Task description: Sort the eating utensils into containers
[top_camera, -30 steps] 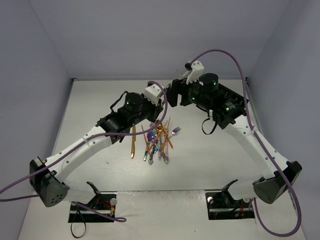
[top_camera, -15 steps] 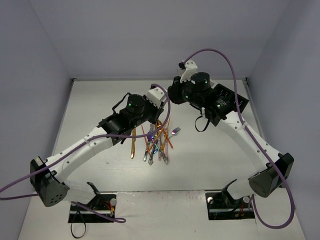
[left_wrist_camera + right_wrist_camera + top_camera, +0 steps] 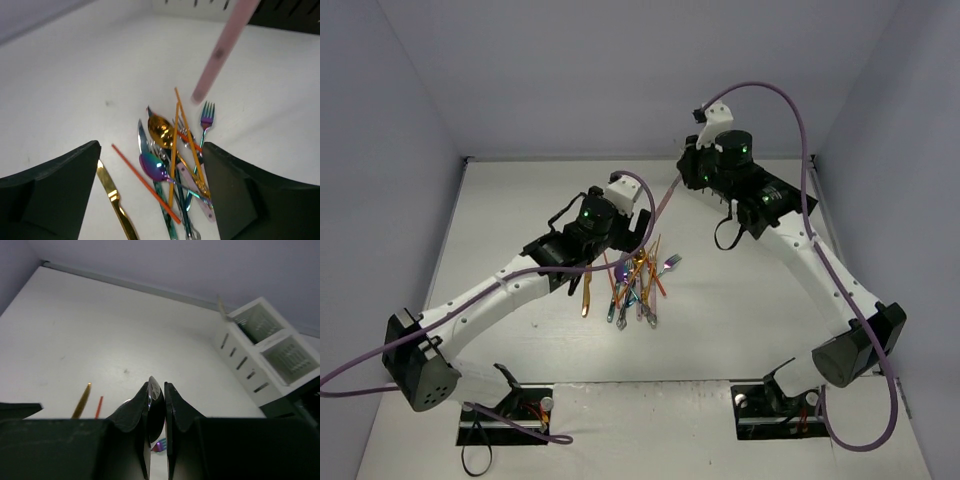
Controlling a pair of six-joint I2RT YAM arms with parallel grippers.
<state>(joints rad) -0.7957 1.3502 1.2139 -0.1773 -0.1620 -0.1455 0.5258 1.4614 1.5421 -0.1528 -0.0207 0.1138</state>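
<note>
The eating utensils lie in a heap (image 3: pixel 635 280) on the white table: a gold spoon (image 3: pixel 161 131), an iridescent spoon (image 3: pixel 152 166), a purple fork (image 3: pixel 206 116), a gold knife (image 3: pixel 114 196) and a thin orange rod (image 3: pixel 145 182). My left gripper (image 3: pixel 150 195) (image 3: pixel 634 238) hangs open well above the heap, holding nothing. My right gripper (image 3: pixel 159 390) (image 3: pixel 692 178) is raised behind the heap and shut on a long pink utensil, whose rounded tip sticks up between the fingers. Of the containers, the white caddy (image 3: pixel 244 365) stands to the right with the black one's dark edge (image 3: pixel 300 395) beside it.
A blurred pink bar (image 3: pixel 220 50) slants across the top of the left wrist view; it is the utensil in my right gripper. Purple cables (image 3: pixel 650 195) loop near both wrists. The right arm covers the containers in the top view. Grey walls (image 3: pixel 620 70) close the table in.
The left gripper has opened over the heap. The right gripper has shut on the pink utensil and moved back and to the right, away from the heap.
</note>
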